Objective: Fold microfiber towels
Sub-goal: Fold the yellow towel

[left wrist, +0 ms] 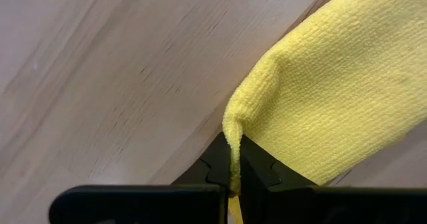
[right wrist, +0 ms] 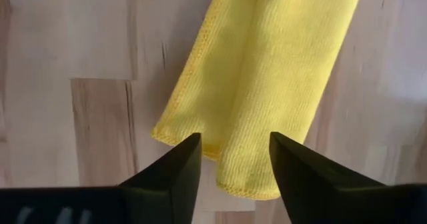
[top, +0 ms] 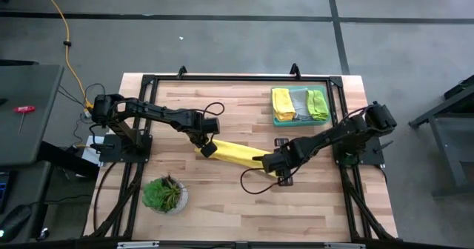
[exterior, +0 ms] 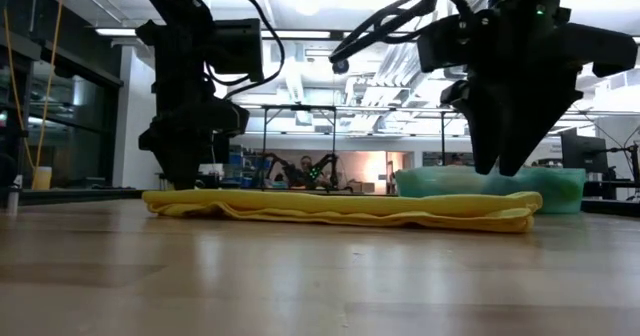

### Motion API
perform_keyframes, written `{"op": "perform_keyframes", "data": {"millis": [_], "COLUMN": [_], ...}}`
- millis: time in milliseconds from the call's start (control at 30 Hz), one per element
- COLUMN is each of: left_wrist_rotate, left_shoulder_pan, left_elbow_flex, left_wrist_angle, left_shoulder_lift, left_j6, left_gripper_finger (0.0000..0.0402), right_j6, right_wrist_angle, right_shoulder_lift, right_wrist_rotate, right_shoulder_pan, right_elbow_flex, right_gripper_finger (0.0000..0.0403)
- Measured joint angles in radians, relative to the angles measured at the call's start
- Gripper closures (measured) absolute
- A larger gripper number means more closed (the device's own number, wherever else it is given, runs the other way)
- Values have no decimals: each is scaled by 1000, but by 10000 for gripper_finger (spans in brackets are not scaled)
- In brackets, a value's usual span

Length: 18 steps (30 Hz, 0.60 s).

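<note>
We're over the middle of the tabletop now, with the yellow towel (top: 235, 153) lying there as a long, narrow folded strip, running from our left gripper (top: 208, 148) across towards our right gripper (top: 271, 162). On the left end we have a firm pinch: the claw is shut tight on the towel's corner, and the left wrist view shows the cloth (left wrist: 320, 91) squeezed up between the two fingers. On the right end it's a different story: the right wrist view has our fingers (right wrist: 170, 177) standing apart, straddling the end of the strip (right wrist: 267, 84) with nothing clamped between them. The low view agrees, the right claw (exterior: 505, 166) hanging just above the cloth (exterior: 340, 208), not holding it.

So, as we read it, the strip is laid and the next fold is lengthwise, end to end. To do that well, we want the freed right end lying flat and its layers lined up before anything moves. We'd keep the left pinch low and carry that end over without dragging the lower layer. The risk is the thin cloth sliding on the smooth wood and the layers fanning apart.

Near the far right corner of the tabletop, the other folded towels (top: 298, 104) sit stacked in the green tray (top: 284, 121); the potted plant (top: 164, 193) stands by the near left edge.
</note>
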Motion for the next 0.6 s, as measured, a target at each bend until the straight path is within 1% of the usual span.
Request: {"op": "perform_keyframes", "data": {"millis": [167,267,333,433,533,600], "left_wrist_rotate": [0,0,0,-1,-2,-3], "left_shoulder_pan": [0,0,0,0,0,0], "left_elbow_flex": [0,0,0,0,0,0], "left_wrist_angle": [-1,-1,-1,-1,-1,-1], "left_shoulder_lift": [0,0,0,0,0,0], "left_j6": [9,9,9,10,20,20], "left_gripper_finger": [400,400,400,400,400,400], "right_j6": [-42,-93,-105,-106,-115,-116], "right_wrist_angle": [1,-26,-50,-83,-68,-46], "right_shoulder_lift": [0,0,0,0,0,0], "right_wrist_rotate": [2,7,27,99,140,186], "right_shoulder_pan": [-1,17,43,85,119,139], "right_elbow_flex": [-1,-15,-35,-65,-72,-72], "right_gripper_finger": [182,165,164,167,172,174]}}
